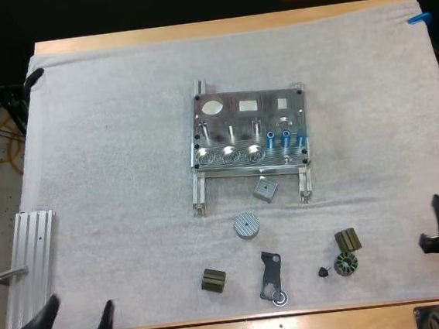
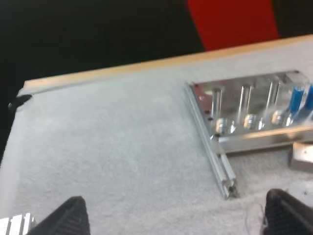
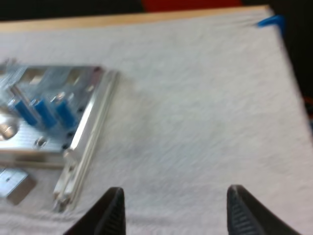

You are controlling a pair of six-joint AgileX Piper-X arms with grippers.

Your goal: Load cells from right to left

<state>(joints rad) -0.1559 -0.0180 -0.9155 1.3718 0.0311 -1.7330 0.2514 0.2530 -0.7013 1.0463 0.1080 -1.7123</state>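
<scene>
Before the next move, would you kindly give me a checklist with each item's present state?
1. Left pincer open, holding nothing: ok.
2. Right pincer open, holding nothing: ok.
3. Metal fixture lies flat on the white mat: ok.
4. Three blue cylinders stand at the fixture's right end: ok.
5. Three slots to their left hold no blue cylinder, ready for loading: ok.
6. Where the next cell comes from: cannot tell.

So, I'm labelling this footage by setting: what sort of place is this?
Probably a robot assembly bench or lab: a machined metal fixture holding blue cylinders sits on a white mat, with small loose parts beside it.
</scene>
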